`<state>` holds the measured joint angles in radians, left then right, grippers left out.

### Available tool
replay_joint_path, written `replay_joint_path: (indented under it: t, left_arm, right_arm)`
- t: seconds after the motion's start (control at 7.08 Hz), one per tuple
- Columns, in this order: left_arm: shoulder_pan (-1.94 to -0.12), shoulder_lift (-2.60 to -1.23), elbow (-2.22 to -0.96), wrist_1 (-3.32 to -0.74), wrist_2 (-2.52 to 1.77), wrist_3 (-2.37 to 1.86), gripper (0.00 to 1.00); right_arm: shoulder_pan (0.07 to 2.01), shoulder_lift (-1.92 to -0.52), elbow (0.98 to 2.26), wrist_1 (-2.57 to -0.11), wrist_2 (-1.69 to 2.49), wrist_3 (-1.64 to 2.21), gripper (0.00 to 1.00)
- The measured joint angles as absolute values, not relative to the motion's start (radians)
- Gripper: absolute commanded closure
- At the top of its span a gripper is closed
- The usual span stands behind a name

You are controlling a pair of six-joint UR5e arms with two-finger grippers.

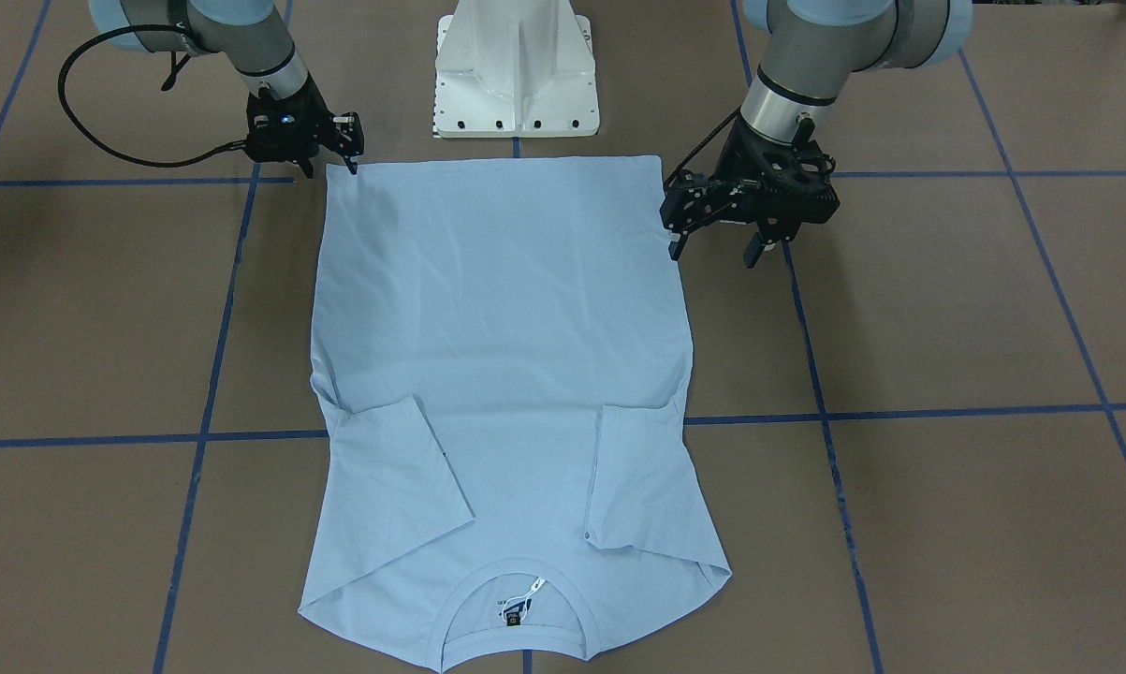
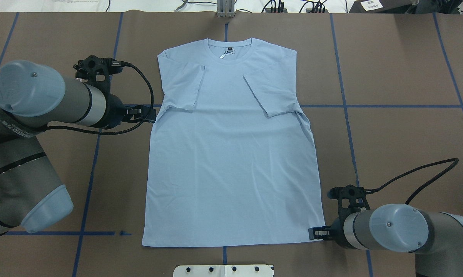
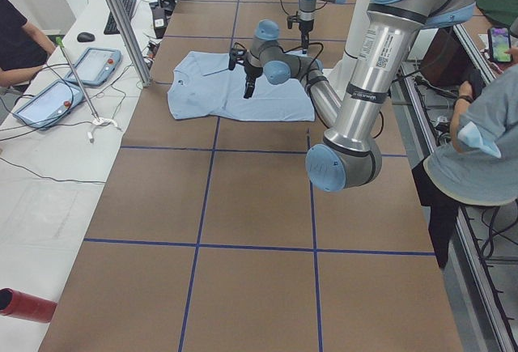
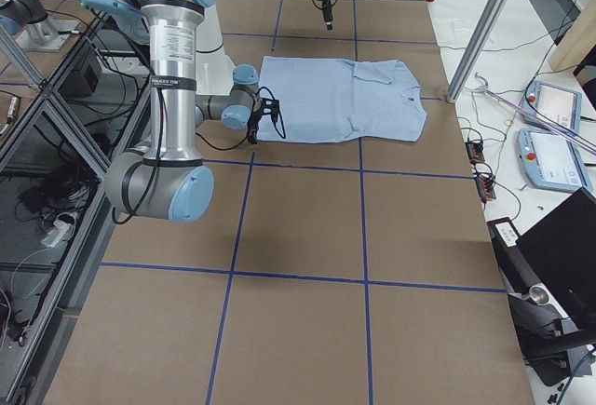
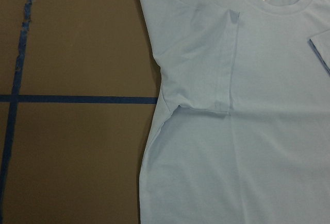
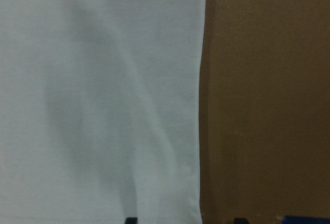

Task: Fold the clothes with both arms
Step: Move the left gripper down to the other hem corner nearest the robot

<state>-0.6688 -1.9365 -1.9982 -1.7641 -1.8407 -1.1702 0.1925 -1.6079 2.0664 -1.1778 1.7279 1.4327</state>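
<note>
No words or numbers can be read anywhere. The dark neck label (image 1: pixel 516 613) in the T-shirt (image 1: pixel 497 309), by the desk edge farthest from the robot, is too small. A white printed sticker (image 3: pixel 369 48) on the left arm (image 3: pixel 354 117) and another on the right arm (image 4: pixel 169 116) are blurred.

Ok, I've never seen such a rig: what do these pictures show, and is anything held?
A robot's left arm and right arm stand at a brown table, each ending in a black two-finger end effector. Cameras: one facing the robot, one over its shoulders, two at the table's ends, one on each wrist. A light blue T-shirt lies flat, sleeves folded inward. The right end effector is open at a hem corner; the left end effector hovers open by the shirt's edge. Nothing is held.
</note>
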Motion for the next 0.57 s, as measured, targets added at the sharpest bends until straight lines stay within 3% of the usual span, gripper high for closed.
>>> replay_joint_path:
  t: [0.28,0.57]
  left_arm:
    - [-0.669,-1.938,-1.999,-1.764,-1.841,-1.170,0.00]
    - [-0.669,-1.939,-1.999,-1.764,-1.841,-1.170,0.00]
  right_arm:
    - [0.192,-1.607,2.066,-1.178,1.738,1.433,0.98]
    - [0.193,-1.606,2.067,-1.178,1.750,1.433,1.00]
